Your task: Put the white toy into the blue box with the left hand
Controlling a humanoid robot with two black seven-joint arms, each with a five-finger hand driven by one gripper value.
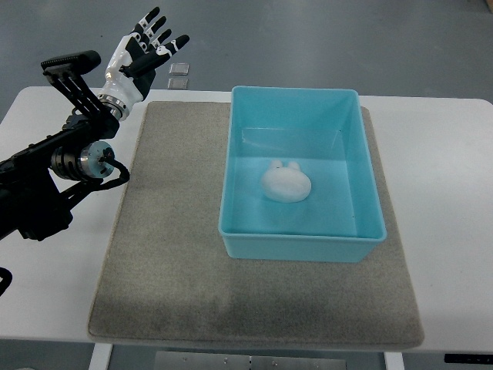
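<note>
We see the white toy point(286, 183), a small rounded plush-like lump with two little ears pointing toward the far wall, lying on the floor of the blue box point(302, 240) roughly at its middle, clear of all four walls. The blue box is a light turquoise rectangular tub, open at the top and upright, sitting on the right part of a grey mat point(166, 254).

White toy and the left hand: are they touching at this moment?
Apart. The top view shows the white toy lying inside the blue box, while the left hand, fingers spread, is raised beyond the mat's far left corner.
</note>
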